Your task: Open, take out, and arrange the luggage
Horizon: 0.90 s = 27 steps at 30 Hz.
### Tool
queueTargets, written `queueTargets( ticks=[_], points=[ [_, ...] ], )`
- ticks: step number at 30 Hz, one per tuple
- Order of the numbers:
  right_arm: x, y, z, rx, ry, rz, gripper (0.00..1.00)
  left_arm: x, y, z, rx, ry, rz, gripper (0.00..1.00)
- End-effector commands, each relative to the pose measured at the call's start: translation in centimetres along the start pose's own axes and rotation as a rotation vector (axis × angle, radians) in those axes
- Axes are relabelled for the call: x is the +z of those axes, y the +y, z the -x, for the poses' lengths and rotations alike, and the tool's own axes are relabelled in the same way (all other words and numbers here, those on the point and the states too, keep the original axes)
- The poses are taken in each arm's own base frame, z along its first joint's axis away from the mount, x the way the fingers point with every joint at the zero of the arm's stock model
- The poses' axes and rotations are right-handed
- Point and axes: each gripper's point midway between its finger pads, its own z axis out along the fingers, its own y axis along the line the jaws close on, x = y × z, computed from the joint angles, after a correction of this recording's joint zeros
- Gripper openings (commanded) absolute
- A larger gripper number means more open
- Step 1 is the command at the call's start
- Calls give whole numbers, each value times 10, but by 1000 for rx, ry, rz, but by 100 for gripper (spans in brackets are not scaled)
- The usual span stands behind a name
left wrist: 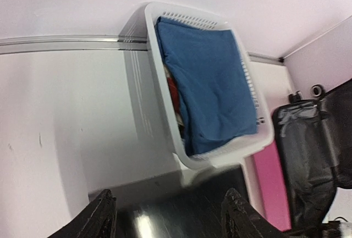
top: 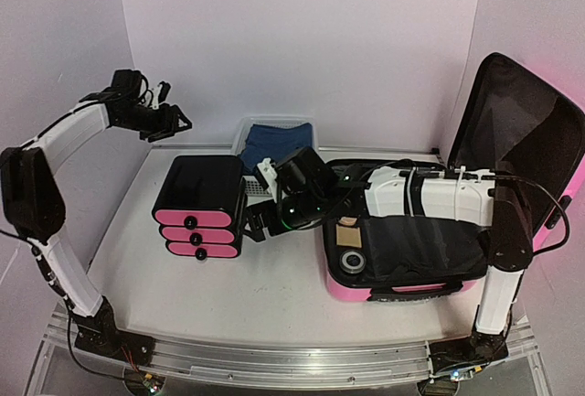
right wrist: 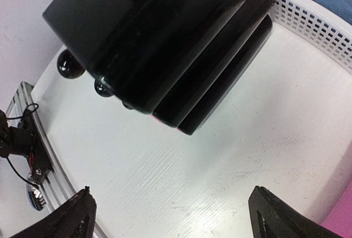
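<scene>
Pale lilac walls close in the white worktop [top: 274, 300]. The luggage [top: 416, 245] lies open at the right side of it, pink shell down, with its black-lined lid standing up against the right wall. My right arm stretches leftward across the open base. The right gripper [right wrist: 173, 216] is spread wide and holds nothing, hanging low just beside the black drawer unit [top: 199, 204]. The left gripper [left wrist: 170, 219] is partly open and empty, raised well over to the left and looking down on the white basket [top: 274, 121] with its blue cloth [top: 279, 135].

My chief worry is the right arm. Its forearm and cable cross over the suitcase rim, so a careless swing back could catch the edge or jar the lid into dropping onto the arm. A push further left would shove the drawer unit across the worktop. Small items appear to remain in the base, though I can't identify them.
</scene>
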Motion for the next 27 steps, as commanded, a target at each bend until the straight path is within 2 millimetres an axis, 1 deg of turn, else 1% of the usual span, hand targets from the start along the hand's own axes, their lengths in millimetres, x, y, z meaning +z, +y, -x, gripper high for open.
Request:
queueTargets(
  ticks=[1, 4, 6, 9, 12, 15, 16, 18, 21, 23, 27],
  points=[
    [-2, 32, 20, 63, -36, 187, 98, 31, 5, 35, 169, -47, 23, 66],
    [12, 33, 23, 114, -33, 212, 98, 53, 6, 38, 195, -23, -24, 70],
    [23, 32, 25, 139, -31, 210, 98, 65, 4, 34, 193, 3, -63, 73],
    [34, 28, 28, 164, -43, 187, 98, 80, 9, 20, 196, 47, -65, 73],
    [40, 23, 32, 167, -60, 159, 98, 90, 22, -2, 162, 118, -39, 73],
    [47, 16, 35, 186, -70, 136, 96, 88, 31, -25, 112, 176, 7, 72],
    [48, 11, 36, 198, -78, 117, 95, 85, 32, -32, 103, 188, 16, 71],
    [50, -3, 37, 235, -87, 85, 93, 79, 33, -53, 80, 234, 31, 70],
    [49, -20, 38, 283, -97, 64, 92, 67, 25, -77, 27, 278, 11, 68],
    [47, -27, 40, 294, -104, 59, 93, 60, 16, -92, -19, 305, -25, 67],
    [38, -46, 42, 311, -116, 33, 93, 40, -1, -114, -89, 339, -77, 64]
  ],
)
